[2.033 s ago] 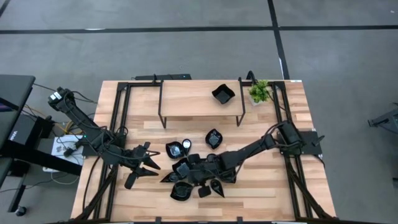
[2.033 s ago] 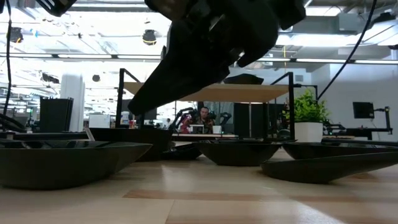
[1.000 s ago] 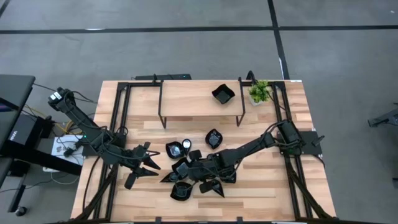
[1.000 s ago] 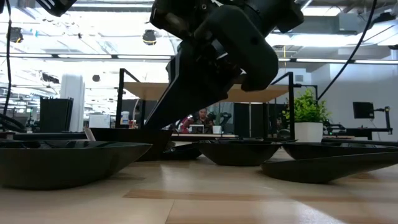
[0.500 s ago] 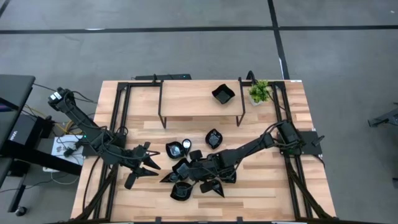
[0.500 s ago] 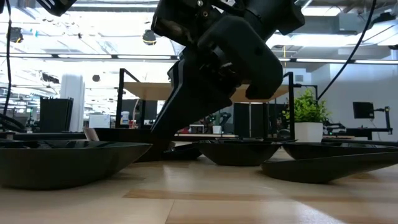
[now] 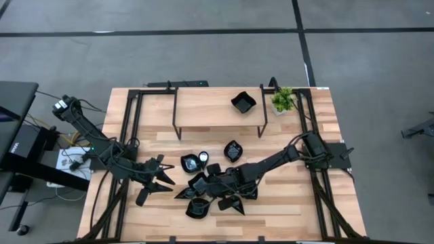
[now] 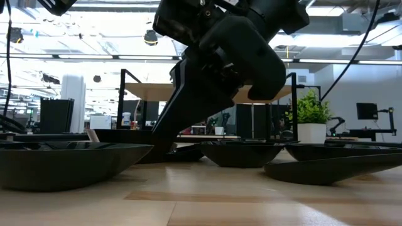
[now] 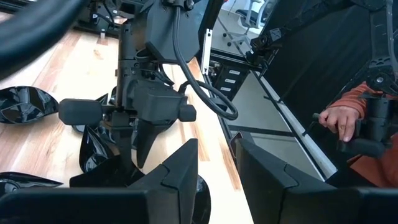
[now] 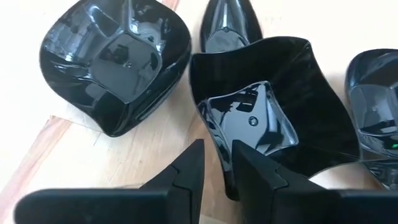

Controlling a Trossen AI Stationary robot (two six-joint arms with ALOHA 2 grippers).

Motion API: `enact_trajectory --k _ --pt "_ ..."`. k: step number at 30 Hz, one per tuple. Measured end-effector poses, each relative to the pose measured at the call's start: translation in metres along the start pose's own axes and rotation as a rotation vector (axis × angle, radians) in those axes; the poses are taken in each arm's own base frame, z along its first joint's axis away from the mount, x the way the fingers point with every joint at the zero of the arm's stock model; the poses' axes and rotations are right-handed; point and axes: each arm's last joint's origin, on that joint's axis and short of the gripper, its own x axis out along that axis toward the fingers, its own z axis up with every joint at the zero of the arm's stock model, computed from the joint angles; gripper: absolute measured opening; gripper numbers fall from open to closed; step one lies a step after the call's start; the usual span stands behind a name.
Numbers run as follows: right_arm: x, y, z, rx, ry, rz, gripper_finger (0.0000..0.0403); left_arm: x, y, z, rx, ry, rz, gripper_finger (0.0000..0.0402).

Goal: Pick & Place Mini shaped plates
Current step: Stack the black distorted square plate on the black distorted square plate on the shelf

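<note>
The right tool (image 10: 216, 163) is seen lowered into the cluster of mini shaped plates (image 7: 210, 186) at the near middle of the tabletop (image 7: 285, 210). In the right wrist view its two dark fingers (image 10: 186, 171) are set a narrow gap apart, straddling the near rim of a square plate (image 10: 273, 118); whether the rim is actually clamped cannot be told. A rounded plate (image 10: 115, 62) is seen just beside the square one, a pointed leaf-shaped plate (image 10: 225, 25) lies beyond it, and part of another plate (image 10: 376, 106) shows at the edge.

Against the frame two seconds earlier, the right tool is found lower and nearer the plates, its dark body (image 8: 213, 69) filling more of the low view; over the last half second almost no change is seen.

The left tool (image 7: 157, 181) is held over the tabletop just left of the cluster, fingers apart and empty, unchanged from the earlier frames.

Apart from the cluster, one plate (image 7: 243, 102) is seen on the raised shelf (image 7: 203, 108) at the far side, near a small potted plant (image 7: 283, 99). In the left wrist view a person's hand (image 9: 342, 121) in an orange sleeve is visible beyond the tabletop edge.
</note>
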Motion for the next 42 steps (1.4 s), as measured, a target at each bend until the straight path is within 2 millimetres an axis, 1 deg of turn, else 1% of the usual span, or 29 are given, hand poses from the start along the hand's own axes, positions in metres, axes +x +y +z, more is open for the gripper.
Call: enact_trajectory --k 4,16,20,24,30,42 --pt "0.000 0.000 0.000 0.001 0.000 -0.006 0.0063 0.000 0.000 0.000 0.000 0.000 0.000 0.0113" --pt "0.000 0.000 0.000 -0.001 -0.001 -0.004 0.0005 0.000 0.000 0.000 -0.002 -0.005 -0.002 0.0113" --pt "-0.001 0.002 0.002 -0.004 -0.005 0.000 0.0005 0.000 0.000 0.001 -0.003 -0.006 -0.003 0.0113" --pt "-0.004 0.005 0.012 -0.007 -0.034 0.007 0.0010 0.000 0.000 0.001 -0.003 -0.006 -0.003 0.0113" --pt "-0.011 0.003 0.027 -0.009 -0.033 0.006 0.0004 0.000 0.000 0.000 -0.002 -0.005 -0.003 0.0113" --pt "-0.024 0.000 0.047 -0.012 -0.008 0.004 0.0004 0.000 0.000 0.000 -0.003 -0.006 -0.003 0.0113"
